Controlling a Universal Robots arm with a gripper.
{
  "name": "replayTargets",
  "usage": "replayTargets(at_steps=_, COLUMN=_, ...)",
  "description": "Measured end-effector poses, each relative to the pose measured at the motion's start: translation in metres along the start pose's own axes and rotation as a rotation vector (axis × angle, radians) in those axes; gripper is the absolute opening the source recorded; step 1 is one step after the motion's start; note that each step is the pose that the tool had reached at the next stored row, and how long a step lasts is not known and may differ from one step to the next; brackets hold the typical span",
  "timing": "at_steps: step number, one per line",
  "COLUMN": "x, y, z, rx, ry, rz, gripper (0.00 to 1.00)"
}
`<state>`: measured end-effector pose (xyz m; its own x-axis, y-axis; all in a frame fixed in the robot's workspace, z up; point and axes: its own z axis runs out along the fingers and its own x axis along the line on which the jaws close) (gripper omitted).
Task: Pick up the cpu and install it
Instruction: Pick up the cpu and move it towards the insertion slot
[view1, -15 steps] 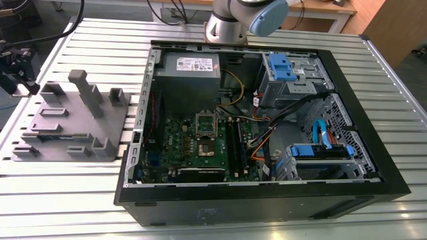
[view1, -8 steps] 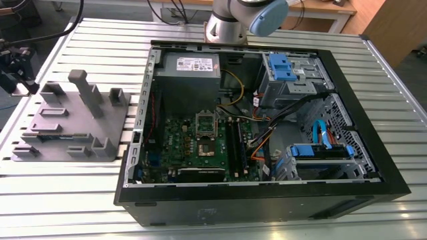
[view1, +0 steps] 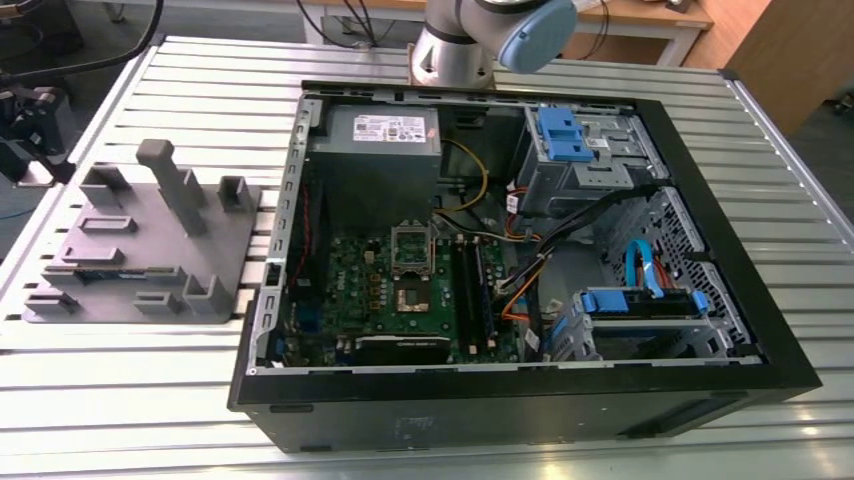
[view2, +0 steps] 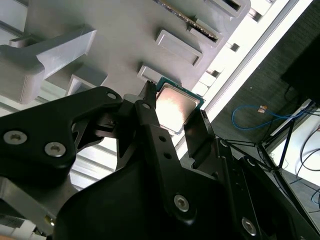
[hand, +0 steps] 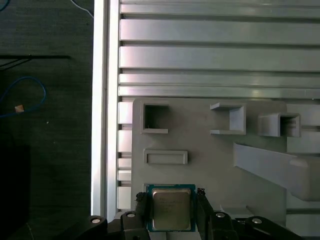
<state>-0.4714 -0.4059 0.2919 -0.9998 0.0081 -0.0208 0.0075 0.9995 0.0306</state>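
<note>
The cpu (hand: 171, 209), a small square chip with a shiny metal top and a green rim, sits between the two black fingers of my gripper (hand: 171, 200). The fingers press on its two opposite edges, so the gripper is shut on it. In the second wrist view the cpu (view2: 176, 104) is seen held in the gripper (view2: 174, 114) above the grey plastic tray (view2: 125, 40). It looks raised off the tray (hand: 200, 170), near the tray's edge. In the exterior view the motherboard socket (view1: 407, 295) lies uncovered inside the open computer case (view1: 521, 400).
The grey tray (view1: 80, 305) with upright blocks lies on the slatted metal table (view1: 200, 90), at the exterior view's left of the case. The table edge (hand: 100, 100) and the dark floor run close to the tray. Cables, drive cages and memory slots surround the socket.
</note>
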Motion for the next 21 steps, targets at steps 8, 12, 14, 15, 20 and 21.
replayTargets(at_steps=8, x=-0.0001, y=0.0001, z=-0.0032, rx=0.0002, ry=0.0002, rz=0.000, gripper=0.47)
replayTargets(at_steps=12, x=-0.0001, y=0.0001, z=-0.0034, rx=0.0003, ry=0.0003, rz=0.000, gripper=0.47)
replayTargets(at_steps=14, x=0.0000, y=0.0001, z=-0.0046, rx=0.0005, ry=0.0007, rz=0.000, gripper=0.47)
replayTargets(at_steps=15, x=-0.0001, y=0.0001, z=-0.0051, rx=0.0003, ry=0.0005, rz=0.000, gripper=0.47)
replayTargets(at_steps=20, x=-0.0003, y=0.0004, z=-0.0131, rx=0.0002, ry=0.0002, rz=0.000, gripper=0.47)
replayTargets(at_steps=21, x=-0.0003, y=0.0005, z=-0.0148, rx=0.0002, ry=0.0002, rz=0.000, gripper=0.47)
